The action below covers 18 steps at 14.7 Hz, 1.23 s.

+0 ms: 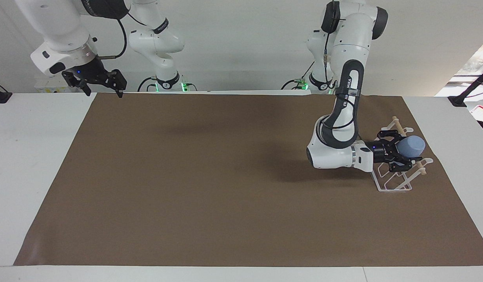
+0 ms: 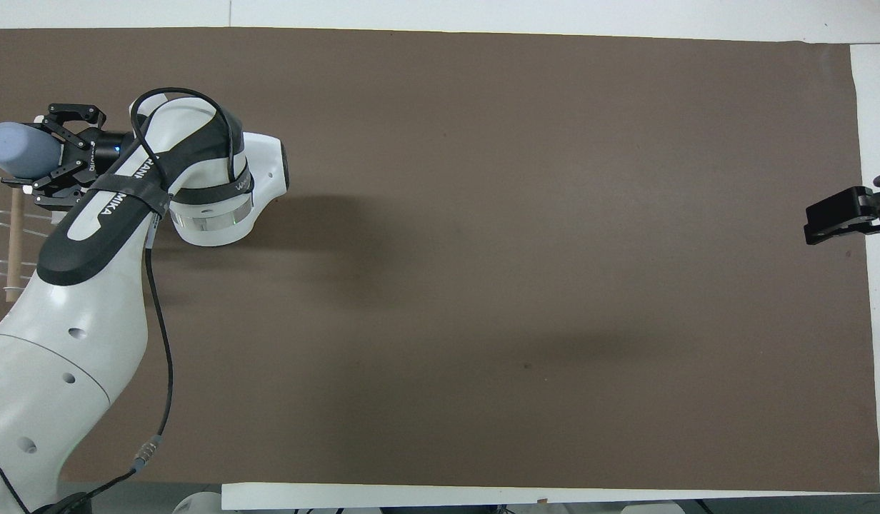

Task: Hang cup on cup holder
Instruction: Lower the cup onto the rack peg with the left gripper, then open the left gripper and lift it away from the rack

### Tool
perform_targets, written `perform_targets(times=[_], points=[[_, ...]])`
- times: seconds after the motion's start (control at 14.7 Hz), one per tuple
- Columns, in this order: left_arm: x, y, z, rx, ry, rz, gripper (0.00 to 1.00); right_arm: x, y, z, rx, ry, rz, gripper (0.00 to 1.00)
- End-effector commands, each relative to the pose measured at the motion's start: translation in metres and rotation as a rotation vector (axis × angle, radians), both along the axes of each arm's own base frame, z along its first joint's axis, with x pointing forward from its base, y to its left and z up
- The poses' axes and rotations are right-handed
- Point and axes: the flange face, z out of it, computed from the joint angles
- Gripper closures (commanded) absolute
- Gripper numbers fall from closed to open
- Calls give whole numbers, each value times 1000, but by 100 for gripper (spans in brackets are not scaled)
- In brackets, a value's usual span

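The light-blue cup [image 1: 412, 145] lies on its side in my left gripper [image 1: 402, 151], which is shut on it. The cup's closed base points toward the left arm's end of the table. It hangs just over the white wire cup holder [image 1: 393, 188], above the wooden rod [image 1: 397, 125] and the looped prongs. Whether the cup touches a prong cannot be told. In the overhead view the cup [image 2: 17, 150] sticks out of the left gripper [image 2: 44, 151] above the rod [image 2: 15, 239]. My right gripper [image 1: 103, 92] is open and empty, raised over the table's edge at the right arm's end, and it also shows in the overhead view [image 2: 815, 227].
A brown mat [image 1: 226, 188] covers most of the white table [image 1: 29, 156]. The left arm's forearm [image 1: 335, 154] lies low over the mat beside the cup holder.
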Motion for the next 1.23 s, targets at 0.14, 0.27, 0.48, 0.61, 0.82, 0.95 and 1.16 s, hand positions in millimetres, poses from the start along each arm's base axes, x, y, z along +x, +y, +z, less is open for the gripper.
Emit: perform_targets(times=[0.14, 0.27, 0.48, 0.61, 0.82, 0.95, 1.16], points=[[-7, 7, -13, -78, -1, -8, 99, -6, -6, 1, 3, -12, 13, 0], [-8, 9, -14, -103, 6, 20, 48, -6, -3, 1, 1, -12, 18, 0], [-3, 18, -10, -113, -5, 42, 0, -6, -3, 1, 3, -12, 18, 0], [8, 11, 8, -157, -44, 36, 0, -6, -3, 1, 3, -12, 18, 0], [9, 2, 39, -269, -47, 94, 0, -6, -3, 1, 1, -12, 18, 0], [9, 5, 74, -305, -2, 94, 0, -6, -3, 0, 3, -11, 18, 0], [-10, 26, 145, -497, 109, 121, 0, -6, -3, 0, 3, -11, 18, 0]])
